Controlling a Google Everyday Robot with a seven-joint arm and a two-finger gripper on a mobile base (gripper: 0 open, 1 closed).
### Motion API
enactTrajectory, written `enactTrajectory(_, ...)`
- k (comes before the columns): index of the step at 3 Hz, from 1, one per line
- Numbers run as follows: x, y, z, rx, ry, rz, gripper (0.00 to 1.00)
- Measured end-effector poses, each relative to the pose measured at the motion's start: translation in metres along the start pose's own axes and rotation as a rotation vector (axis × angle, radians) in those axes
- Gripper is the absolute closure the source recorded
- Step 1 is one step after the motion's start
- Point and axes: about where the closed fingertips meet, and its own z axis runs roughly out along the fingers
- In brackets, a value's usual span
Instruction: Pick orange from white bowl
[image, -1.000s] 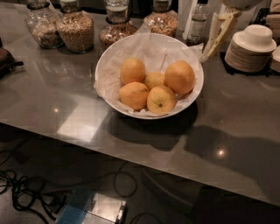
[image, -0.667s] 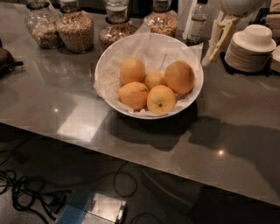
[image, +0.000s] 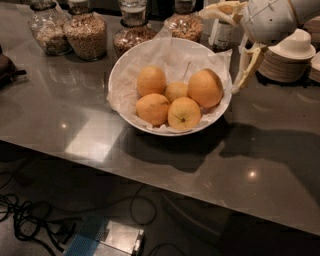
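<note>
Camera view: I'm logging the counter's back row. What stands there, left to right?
Leftmost glass jar → second jar → third jar → fourth jar → gripper, open, beside the white bowl's far right rim → stack of saucers.

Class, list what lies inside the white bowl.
Crinkled paper and five oranges, the largest orange at right; the bowl's bottom is covered. The gripper hovers beyond its right rim.

The gripper (image: 246, 52), top right beside the rim of the white bowl (image: 125, 65), is cut off by the upper edge. The jars (image: 85, 32) lose their tops there too, and the small middle fruit (image: 176, 90) lies half hidden among the others.
</note>
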Motion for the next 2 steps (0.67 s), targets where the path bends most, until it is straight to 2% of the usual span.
enactTrajectory(1, 0.0148, 0.0134, 0.012, -0.003, -0.023, 0.077, 0.0)
enactTrajectory(2, 0.013, 0.0216, 0.0177, 0.056, -0.047, 0.178, 0.0)
